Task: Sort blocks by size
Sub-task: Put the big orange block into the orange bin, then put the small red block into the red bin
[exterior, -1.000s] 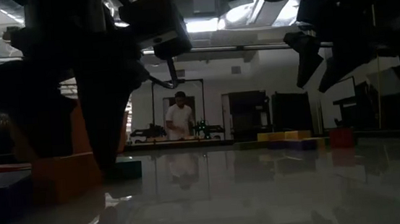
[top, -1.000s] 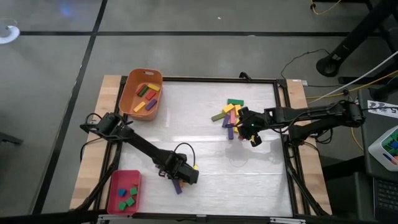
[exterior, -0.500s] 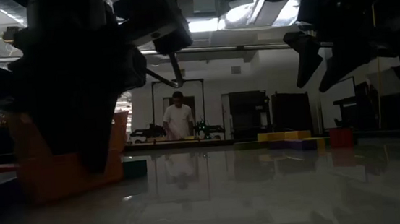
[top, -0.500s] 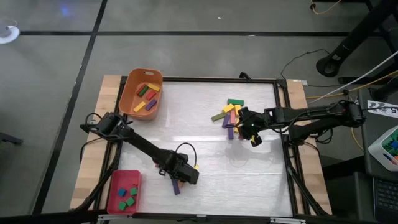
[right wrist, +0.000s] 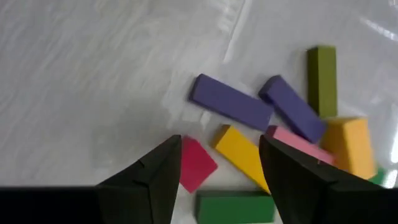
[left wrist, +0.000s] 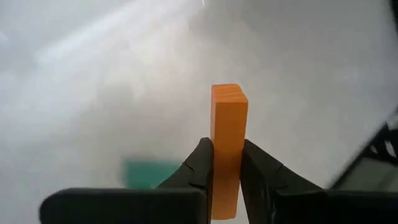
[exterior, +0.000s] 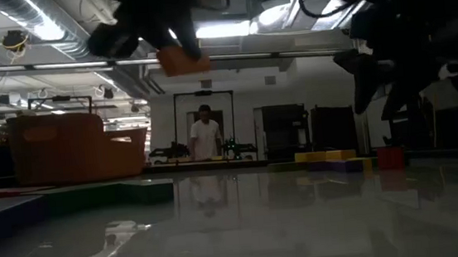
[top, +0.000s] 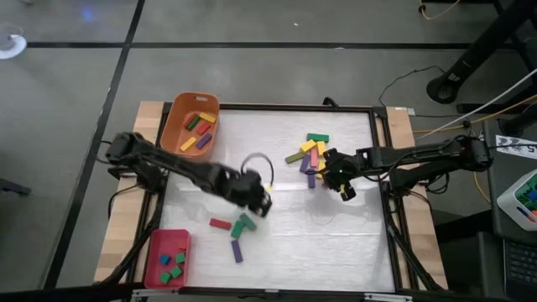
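Note:
My left gripper (top: 262,204) hangs over the table's middle left, shut on an orange bar (left wrist: 228,130) that also shows high up in the low view (exterior: 183,62). Below and near it, a red block (top: 221,224), a green block (top: 243,225) and a purple bar (top: 236,250) lie flat on the table. My right gripper (right wrist: 217,162) stands open at the near edge of the block pile (top: 309,156). A pink-red block (right wrist: 198,163) and a yellow bar (right wrist: 239,150) lie on the table between its fingers. My left gripper pinches the orange bar's two long sides (left wrist: 227,163) between its two fingers (left wrist: 200,167), near one end. The bar runs along the fingers and its free end (left wrist: 229,94) sticks out well past the tips. It comes slanting down from above and holds the bar clear of the table.
An orange tub (top: 191,126) with several bars stands at the far left. A flat red tray (top: 168,258) with small blue and green cubes sits at the near left corner. A black frame (top: 379,151) edges the white mat. A person stands in the room behind (exterior: 206,137).
My left gripper has risen from the near part of the table and gone toward the far edge and a little right, carrying the orange bar up clear of the table. The red, green and purple blocks it stood over now lie uncovered. My right gripper has sunk slightly and shifted a little sideways.

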Robot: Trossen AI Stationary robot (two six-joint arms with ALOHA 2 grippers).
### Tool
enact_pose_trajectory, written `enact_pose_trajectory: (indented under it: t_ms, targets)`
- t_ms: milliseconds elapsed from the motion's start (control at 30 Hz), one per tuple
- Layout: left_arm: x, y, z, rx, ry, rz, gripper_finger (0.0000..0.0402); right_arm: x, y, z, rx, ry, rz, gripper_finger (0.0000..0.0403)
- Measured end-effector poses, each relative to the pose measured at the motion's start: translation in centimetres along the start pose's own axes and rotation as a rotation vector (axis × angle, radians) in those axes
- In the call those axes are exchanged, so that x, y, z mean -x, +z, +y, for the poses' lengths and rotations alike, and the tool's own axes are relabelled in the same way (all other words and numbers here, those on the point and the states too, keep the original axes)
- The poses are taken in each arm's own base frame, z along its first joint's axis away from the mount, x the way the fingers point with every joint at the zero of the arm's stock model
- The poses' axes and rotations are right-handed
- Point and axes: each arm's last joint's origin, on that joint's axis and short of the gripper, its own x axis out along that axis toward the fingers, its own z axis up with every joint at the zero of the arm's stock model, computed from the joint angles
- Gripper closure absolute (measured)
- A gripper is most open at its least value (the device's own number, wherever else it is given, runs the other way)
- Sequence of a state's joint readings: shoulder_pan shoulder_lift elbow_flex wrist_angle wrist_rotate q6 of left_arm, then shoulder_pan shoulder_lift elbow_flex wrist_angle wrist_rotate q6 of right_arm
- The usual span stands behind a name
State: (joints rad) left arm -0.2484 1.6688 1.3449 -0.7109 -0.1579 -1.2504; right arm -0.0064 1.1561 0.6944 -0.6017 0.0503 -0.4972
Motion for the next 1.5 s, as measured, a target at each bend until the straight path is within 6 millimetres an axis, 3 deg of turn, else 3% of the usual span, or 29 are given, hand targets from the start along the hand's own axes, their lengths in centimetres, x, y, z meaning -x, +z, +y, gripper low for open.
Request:
enact_pose_trajectory:
  t_ms: [167, 333, 533, 700, 1067, 1500]
  targets:
    - [4.1, 4.3, 3.5, -0.082, 0.154, -0.157, 0.0364, -0.9, -1.0, 0.5, -0.184, -0.022, 0.036, 0.0189]
    - [7.5, 7.4, 7.9, -0.1, 0.408, -0.27, 0.0364, -1.4, -1.7, 0.8, -0.287, -0.042, 0.07, 0.0189]
    - [9.7, 9.7, 12.5, -0.055, 0.7, -0.268, 0.0356, -1.7, -2.1, 1.0, -0.335, -0.04, 0.08, 0.0189]
    - [9.6, 11.4, 15.2, -0.045, 0.835, -0.258, 0.0358, -1.8, -2.0, 1.0, -0.337, -0.048, 0.06, 0.0189]
    - [8.3, 13.0, 20.2, 0.008, 0.908, -0.124, 0.0294, -1.8, -1.9, 0.9, -0.367, -0.054, 0.048, 0.0189]
    - [8.3, 13.2, 21.0, 0.048, 0.898, -0.099, 0.027, -1.8, -1.9, 0.9, -0.513, -0.064, 0.05, 0.0189]
